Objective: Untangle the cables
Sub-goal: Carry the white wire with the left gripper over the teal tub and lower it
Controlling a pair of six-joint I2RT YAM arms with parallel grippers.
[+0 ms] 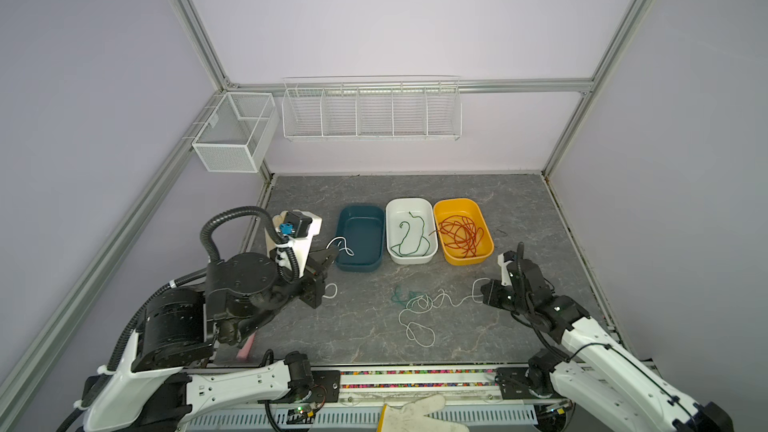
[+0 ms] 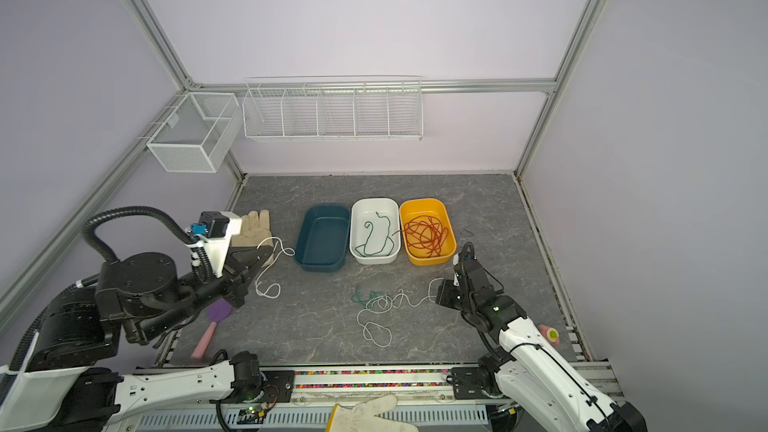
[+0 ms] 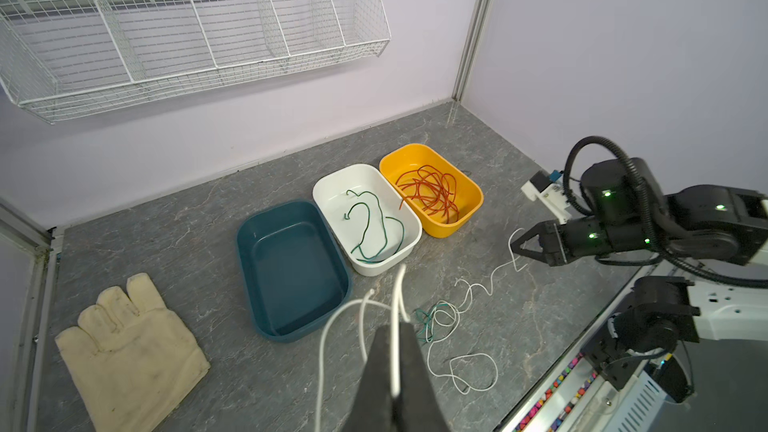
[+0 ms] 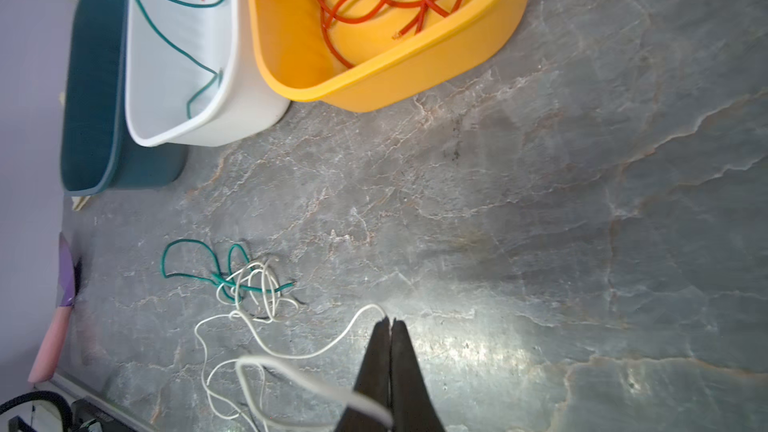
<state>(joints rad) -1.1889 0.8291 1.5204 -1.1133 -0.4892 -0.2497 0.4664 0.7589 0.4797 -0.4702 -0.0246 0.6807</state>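
Left black gripper (image 3: 395, 326) is clamped on a thin curly white cable (image 3: 399, 297); right black gripper (image 4: 390, 320) pinches a white cable end (image 4: 328, 389) trailing from the white-and-green tangle (image 1: 415, 301), six o'clock of the white plastic tub (image 1: 415, 260).

The desk (image 1: 519, 209) is grey, veined pale like marble, and on it stand a dark teal tub (image 1: 361, 265), a white tub (image 1: 413, 259) and a yellow tub (image 1: 467, 260). There is a red-orange cable (image 1: 461, 234), a dark green cable (image 1: 422, 227) and a white cable (image 3: 401, 284). The glove (image 3: 129, 351) is cream, the spatula (image 2: 220, 311) purple with a pink handle, the wire baskets (image 1: 372, 118) white, the walls (image 1: 395, 14) lilac.
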